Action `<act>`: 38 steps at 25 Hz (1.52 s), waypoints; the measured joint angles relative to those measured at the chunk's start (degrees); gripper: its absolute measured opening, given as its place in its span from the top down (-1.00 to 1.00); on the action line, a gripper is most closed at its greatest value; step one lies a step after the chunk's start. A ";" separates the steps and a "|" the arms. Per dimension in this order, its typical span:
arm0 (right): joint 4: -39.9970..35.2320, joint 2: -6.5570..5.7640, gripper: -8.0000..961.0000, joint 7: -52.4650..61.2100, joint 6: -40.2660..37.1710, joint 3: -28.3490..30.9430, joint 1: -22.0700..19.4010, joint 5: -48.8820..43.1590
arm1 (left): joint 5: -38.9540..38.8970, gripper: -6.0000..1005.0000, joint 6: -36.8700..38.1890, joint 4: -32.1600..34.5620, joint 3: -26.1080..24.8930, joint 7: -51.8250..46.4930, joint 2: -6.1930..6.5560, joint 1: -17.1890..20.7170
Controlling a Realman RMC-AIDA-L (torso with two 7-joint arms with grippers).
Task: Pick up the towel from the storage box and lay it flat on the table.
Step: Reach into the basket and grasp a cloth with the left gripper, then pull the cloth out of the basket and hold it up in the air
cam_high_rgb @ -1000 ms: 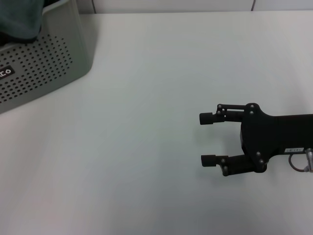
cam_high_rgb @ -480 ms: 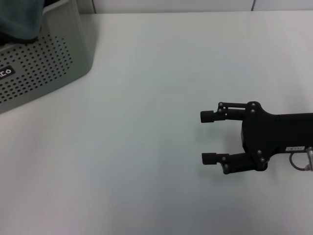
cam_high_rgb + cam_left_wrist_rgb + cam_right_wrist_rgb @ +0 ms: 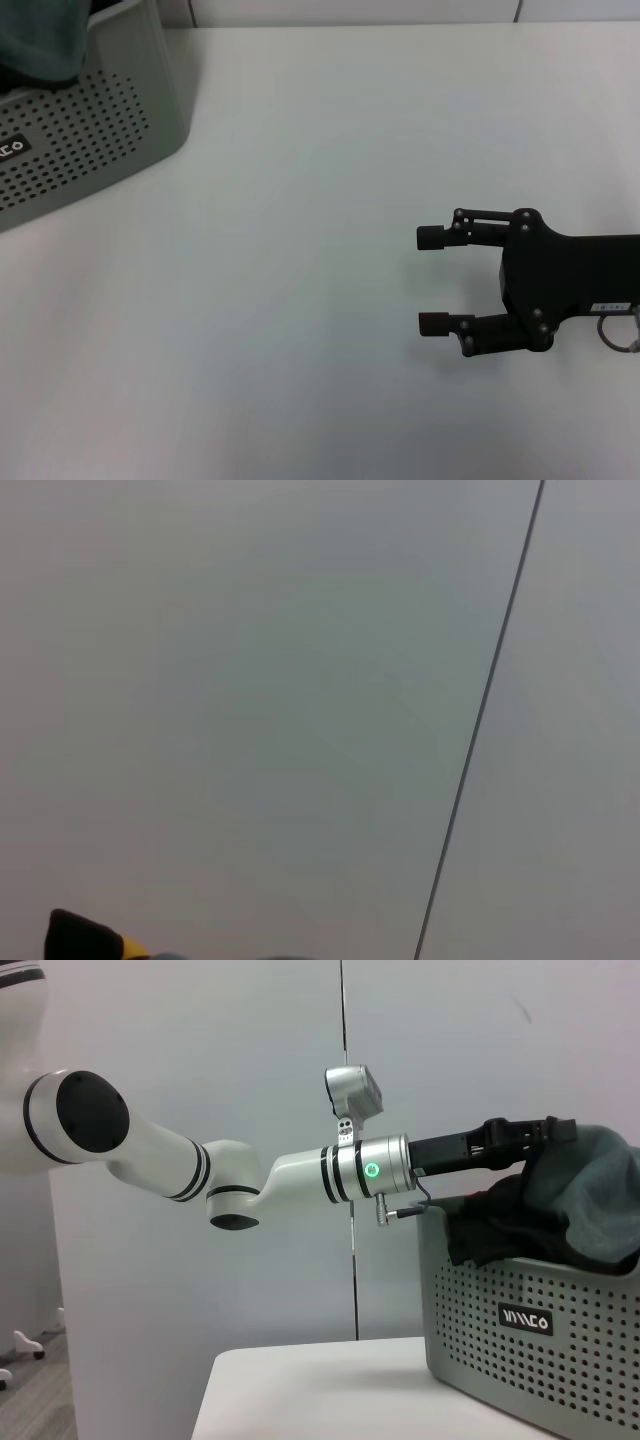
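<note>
The light grey storage box (image 3: 95, 130) stands at the table's far left corner. The towel (image 3: 40, 40), teal side out, is bunched up above the box rim. In the right wrist view the towel (image 3: 585, 1175) peaks at the tips of my left gripper (image 3: 555, 1130), which reaches in level over the storage box (image 3: 530, 1350) and is closing on the cloth. A black-edged yellow scrap (image 3: 85, 940) shows in the left wrist view. My right gripper (image 3: 432, 281) hovers low over the white table (image 3: 300, 250) at the right, open and holding nothing.
The left arm (image 3: 250, 1175) stretches across the space above the table's left end towards the box. A pale wall with a vertical seam (image 3: 343, 1020) stands behind the table.
My right gripper has slid slightly to the right, still open. The box and towel look the same in the head view.
</note>
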 joint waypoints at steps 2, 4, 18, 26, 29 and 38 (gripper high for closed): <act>-0.01 -0.02 -0.60 -0.07 0.00 0.00 -0.05 0.01 | -0.85 0.47 0.32 -0.50 0.10 0.07 0.09 -0.04; 0.11 -0.03 -0.60 -0.10 0.00 0.00 -0.07 0.02 | -1.37 0.66 1.15 -0.66 0.19 0.18 0.13 -0.05; 5.61 0.09 -0.59 -7.83 -0.13 -0.20 0.03 5.94 | -19.38 0.98 33.59 -8.73 0.99 -0.77 -0.07 0.15; 12.45 0.42 -0.59 -16.67 -2.78 -8.01 3.41 19.66 | -36.24 0.97 37.44 -24.12 14.78 -0.89 -0.51 -0.46; 12.07 0.41 -0.59 -20.02 -6.45 -14.83 4.24 26.00 | -37.06 0.97 37.58 -25.35 20.38 0.08 -0.75 -1.26; 6.20 0.41 -0.58 -33.02 -23.69 -36.51 4.28 44.37 | -37.48 0.97 37.55 -31.37 26.89 3.42 -0.80 -5.23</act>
